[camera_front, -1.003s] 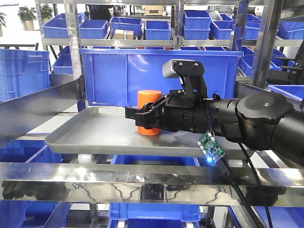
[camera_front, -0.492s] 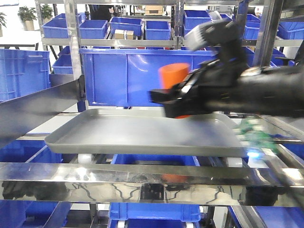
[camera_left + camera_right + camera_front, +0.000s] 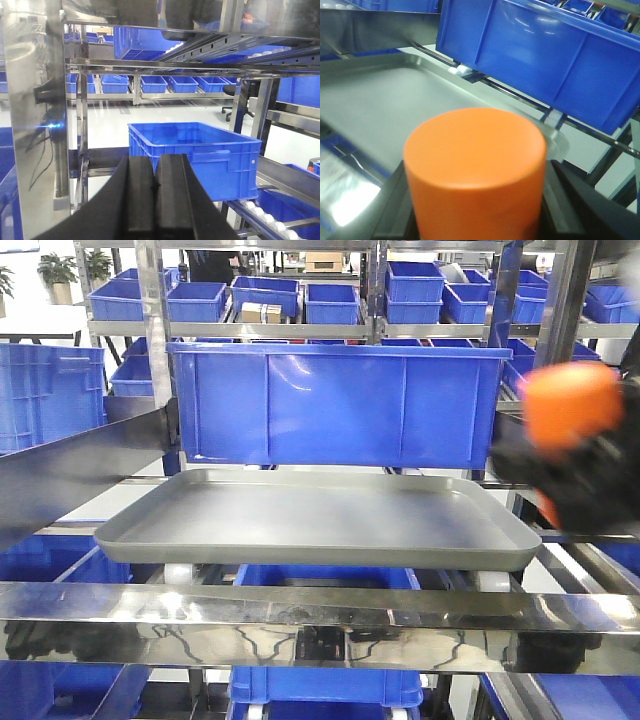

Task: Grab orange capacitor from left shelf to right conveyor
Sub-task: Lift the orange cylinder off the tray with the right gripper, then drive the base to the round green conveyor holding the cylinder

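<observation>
Orange capacitor [image 3: 572,405]: held in right gripper [image 3: 570,475], off the grey tray [image 3: 300,552] and just past its right rim; front view blurred. Wrist view shows dark fingers [image 3: 572,200] either side of the body, so jaws are clamped on the side wall, flat top up and exposed.

Handling (est.): rigid, smooth cyl.; glossy wall is likely slippery, so hold mid-body across the dia., axis kept vertical. Weight cannot be told. Not visibly fragile, but avoid knocks.

Clearances: blue bin [image 3: 340,405] close behind the tray; steel upright [image 3: 562,320] near the capacitor at the right; front rail [image 3: 300,612] below. Open room appears fwd of the rack and to the right. Conveyor in view of the left wrist.

Left gripper [image 3: 155,185]: jaws pressed together, empty, well apart from the work.
</observation>
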